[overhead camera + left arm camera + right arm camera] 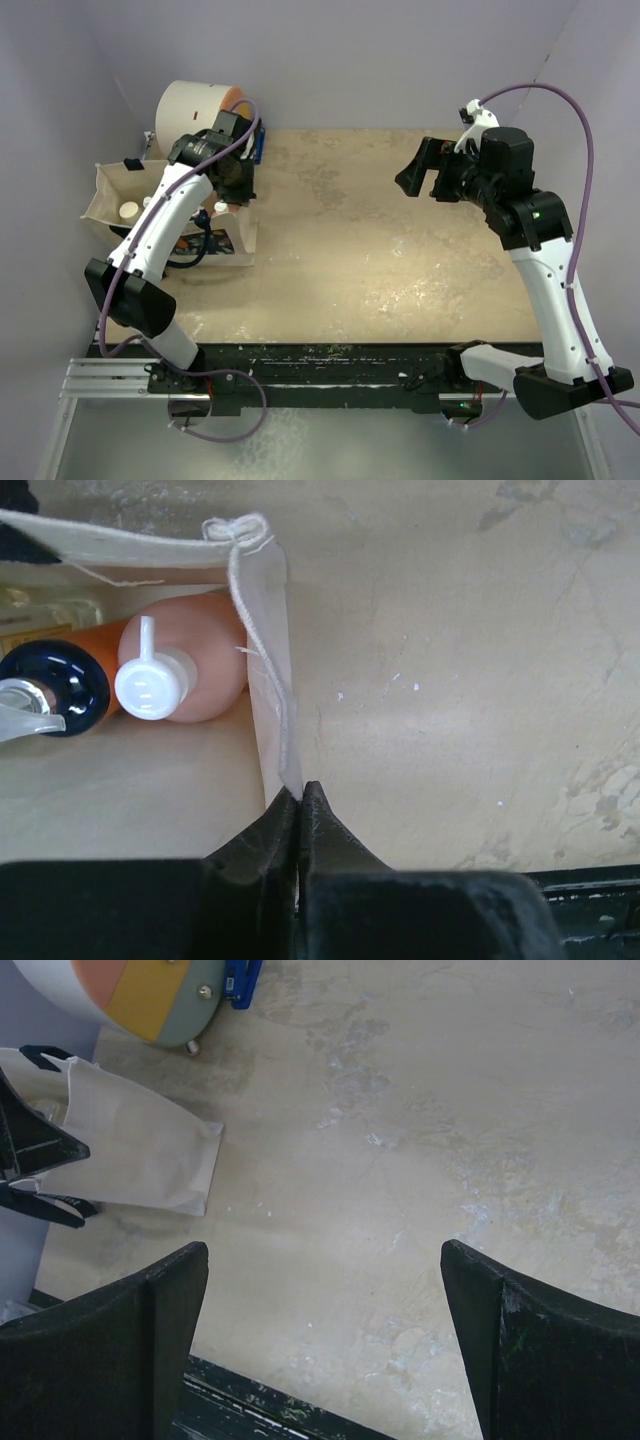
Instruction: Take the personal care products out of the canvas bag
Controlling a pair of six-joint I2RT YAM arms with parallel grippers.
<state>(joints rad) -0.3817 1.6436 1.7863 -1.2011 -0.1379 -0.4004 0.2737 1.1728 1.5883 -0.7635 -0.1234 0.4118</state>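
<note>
One bag lies on the table at its left side; one drum lies behind it, with one blue item just beside the drum.

Three bottles show inside the bag in the left wrist view: one pink bottle with a white cap, one orange bottle with a dark cap, and one clear bottle, only partly seen at the edge; the pink and orange bottles touch side by side; whether more containers lie deeper in the bag cannot be told.

Two grippers: the left gripper is clenched on the bag's side wall at its rim, the fabric edge running down into the pinched fingertips; the pink bottle lies just inside that wall, near the fingertips and up-left of them in the wrist view, not touched by them; the orange bottle lies farther left.

The right gripper hangs released, jaws wide, above bare table, grasping nothing; the bag lies well apart from it, to its left.
</note>
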